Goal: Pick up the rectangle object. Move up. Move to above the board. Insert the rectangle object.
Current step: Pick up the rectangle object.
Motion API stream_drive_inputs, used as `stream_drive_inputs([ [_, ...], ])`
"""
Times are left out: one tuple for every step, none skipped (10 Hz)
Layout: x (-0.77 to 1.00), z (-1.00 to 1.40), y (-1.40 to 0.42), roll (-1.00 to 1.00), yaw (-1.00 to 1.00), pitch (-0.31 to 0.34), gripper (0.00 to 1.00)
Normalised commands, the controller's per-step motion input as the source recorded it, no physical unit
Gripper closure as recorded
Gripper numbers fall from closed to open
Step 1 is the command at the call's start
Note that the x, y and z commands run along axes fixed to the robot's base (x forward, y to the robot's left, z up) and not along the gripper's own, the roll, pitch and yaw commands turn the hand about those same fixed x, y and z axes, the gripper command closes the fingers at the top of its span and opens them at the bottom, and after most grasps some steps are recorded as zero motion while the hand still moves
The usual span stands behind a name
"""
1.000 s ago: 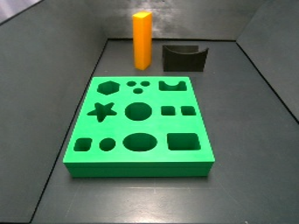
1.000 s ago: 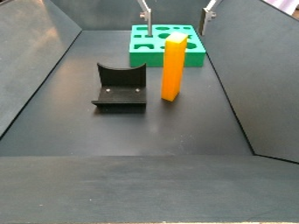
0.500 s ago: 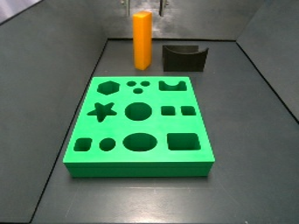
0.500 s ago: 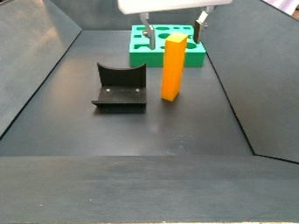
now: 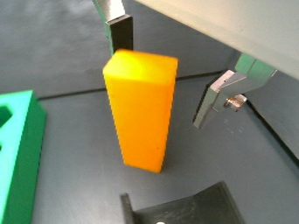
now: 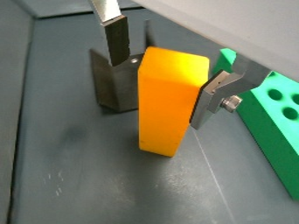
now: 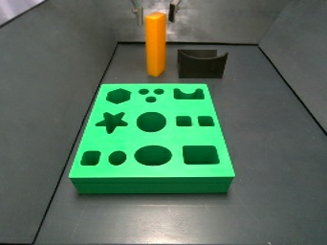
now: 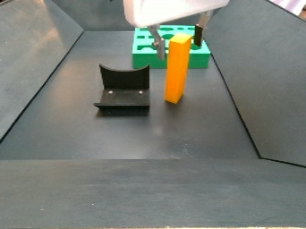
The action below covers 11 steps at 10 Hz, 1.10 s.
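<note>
The rectangle object (image 7: pixel 155 44) is a tall orange block standing upright on the dark floor behind the board; it also shows in the other side view (image 8: pixel 177 69) and in both wrist views (image 5: pixel 142 107) (image 6: pixel 169 100). My gripper (image 7: pixel 155 12) is open and straddles the block's top, one finger (image 5: pixel 122 33) on each side with gaps, not touching it. It also shows in a side view (image 8: pixel 177 34) and in a wrist view (image 6: pixel 163 63). The board (image 7: pixel 84 163) is a flat bright green slab with cut-out holes, in front of the block.
A short dark block with a curved notch (image 7: pixel 202 63) stands beside the orange block, also in the other side view (image 8: pixel 121 87). Dark sloping walls enclose the floor. A corner of the board (image 5: pixel 17 157) shows in both wrist views (image 6: pixel 278 118).
My gripper has come down from above until its open fingers flank the top of the orange block. The block, board and dark block have not moved.
</note>
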Motion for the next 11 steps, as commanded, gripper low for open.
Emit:
stream_drive_inputs([
  [-0.04,-0.28,-0.07,-0.13,0.83,0.144,0.00],
  [-0.15,-0.30,-0.14,-0.16,0.66,0.129,0.00],
  [-0.11,-0.34,-0.21,-0.11,0.68,0.137,0.00],
  [0.00,-0.24,-0.26,-0.14,0.71,0.084,0.00],
  [0.02,0.00,-0.19,-0.01,0.20,0.000,0.00],
  [0.16,0.00,0.00,-0.04,0.00,0.000,0.00],
  [-0.01,0.00,0.00,0.00,0.00,-0.010,0.00],
  [0.00,0.00,0.00,0.00,0.00,0.000,1.00],
  [-0.01,-0.03,-0.09,0.00,0.03,-0.020,1.00],
  [0.00,0.00,0.00,0.00,0.00,0.000,1.00],
  [0.00,0.00,0.00,0.00,0.00,0.000,1.00],
])
